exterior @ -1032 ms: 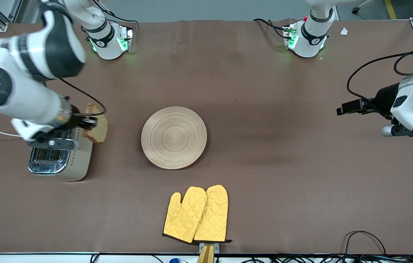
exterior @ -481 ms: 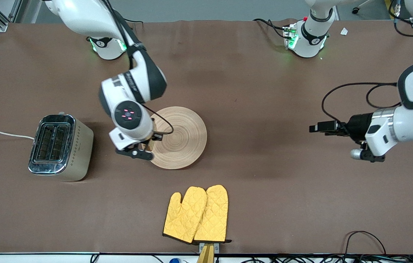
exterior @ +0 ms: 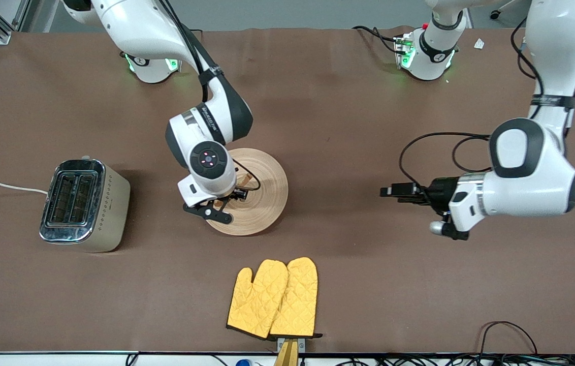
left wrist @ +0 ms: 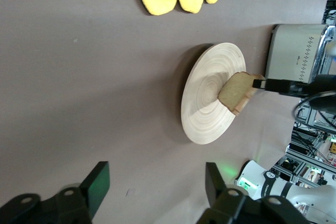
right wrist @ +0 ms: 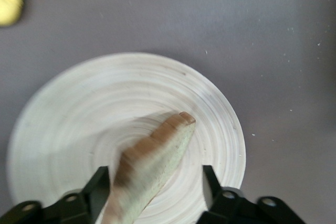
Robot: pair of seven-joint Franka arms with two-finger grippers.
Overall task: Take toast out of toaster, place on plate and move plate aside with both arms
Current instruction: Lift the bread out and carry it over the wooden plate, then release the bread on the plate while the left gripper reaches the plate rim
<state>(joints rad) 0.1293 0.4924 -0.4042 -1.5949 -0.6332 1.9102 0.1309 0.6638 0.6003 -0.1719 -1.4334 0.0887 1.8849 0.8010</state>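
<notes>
With the right gripper (right wrist: pixel 152 190) spread over the wooden plate (exterior: pixel 267 188), the toast (right wrist: pixel 149 169) tips loose between its fingers and may slide off, while the empty left gripper (left wrist: pixel 157 190) moves open toward the plate.

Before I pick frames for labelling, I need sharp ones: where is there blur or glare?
Right wrist view: the toast is smeared by motion blur and the plate is soft. Left wrist view: sharp. Front view: sharp, with bright reflections on the toaster top.
</notes>
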